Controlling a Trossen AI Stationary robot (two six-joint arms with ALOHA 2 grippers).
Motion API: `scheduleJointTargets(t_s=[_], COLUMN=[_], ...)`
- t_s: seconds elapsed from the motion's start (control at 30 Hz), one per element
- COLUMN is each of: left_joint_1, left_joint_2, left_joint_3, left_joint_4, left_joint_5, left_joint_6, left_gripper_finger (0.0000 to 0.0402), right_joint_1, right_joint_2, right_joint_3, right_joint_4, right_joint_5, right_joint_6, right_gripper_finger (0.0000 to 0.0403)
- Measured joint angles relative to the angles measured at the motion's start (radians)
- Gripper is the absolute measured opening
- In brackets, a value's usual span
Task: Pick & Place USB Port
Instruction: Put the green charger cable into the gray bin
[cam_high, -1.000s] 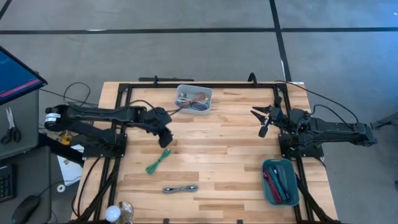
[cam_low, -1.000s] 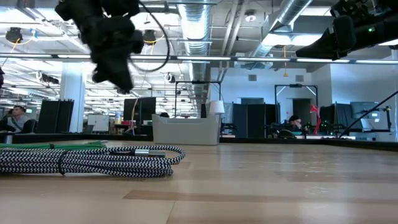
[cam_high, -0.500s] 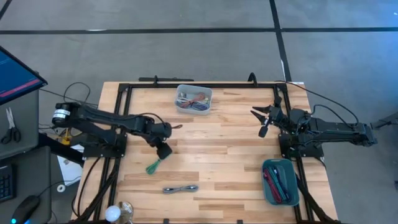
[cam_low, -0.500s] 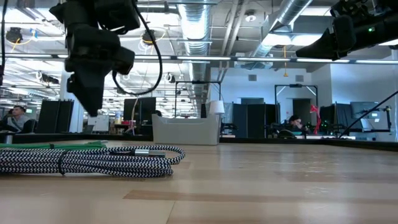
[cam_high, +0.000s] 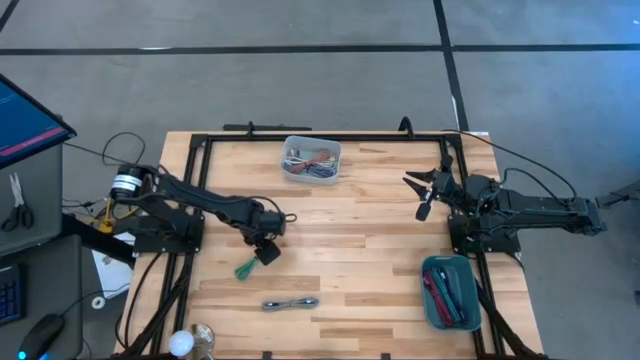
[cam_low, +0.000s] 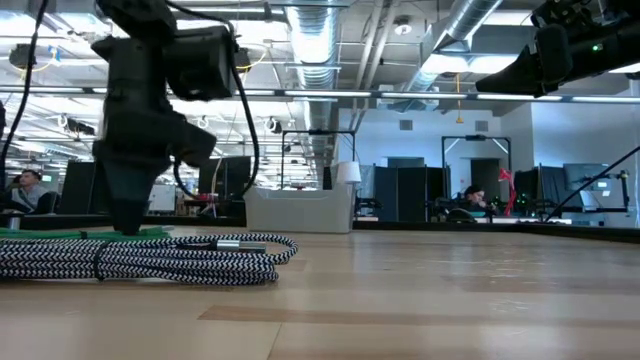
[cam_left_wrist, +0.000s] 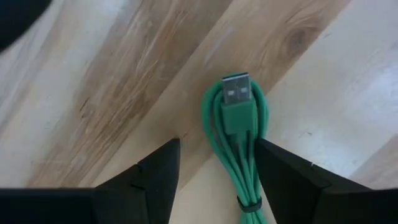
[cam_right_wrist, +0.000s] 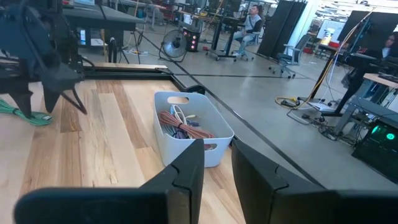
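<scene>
Two arms: both over the counter (cam_high: 360, 250)
Left gripper (cam_high: 266, 252): spread wide, straddling green USB cable (cam_left_wrist: 238, 130)
Right gripper (cam_high: 420, 190): far right, jaws slightly parted, holding nothing

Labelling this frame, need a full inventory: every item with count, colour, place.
green USB cable: 1, green, coiled on table's left half, between left end effector's fingers
braided cable: 1, black-and-white, near front edge, left of centre
white bin: 1, white-grey, back edge centre, holds mixed cables
teal bin: 1, teal, front right corner, holds red and dark items
table: 1, light wood, black frame
scissors: 1, off table, far left
left end effector: 1, black, open, down over green USB cable
right end effector: 1, black, waiting at right side
</scene>
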Motion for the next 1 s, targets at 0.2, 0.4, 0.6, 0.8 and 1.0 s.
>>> scheduleJointTargets(t_s=[0.2,0.4,0.6,0.8,1.0], left_joint_1=[0.000,-0.003,-0.003,-0.004,-0.026], left_joint_2=[0.048,0.036,0.037,0.037,0.019], left_joint_3=[0.005,0.002,0.001,0.001,0.012], left_joint_4=[0.010,0.017,0.031,0.048,0.069], left_joint_5=[0.001,-0.022,-0.019,-0.015,-0.095], left_joint_6=[0.000,-0.022,-0.021,-0.006,0.060], left_gripper_finger=[0.0207,0.0177,0.0101,0.0020,0.0012], right_joint_1=[0.000,0.000,0.000,0.000,0.000], right_joint_2=[0.000,0.000,0.000,0.000,0.000], right_joint_3=[0.000,0.000,0.000,0.000,0.000], right_joint_4=[0.000,0.000,0.000,0.000,0.000], right_joint_5=[0.000,0.000,0.000,0.000,0.000], right_joint_6=[0.000,0.000,0.000,0.000,0.000], right_gripper_finger=[0.0075,0.0075,0.0075,0.0075,0.0075])
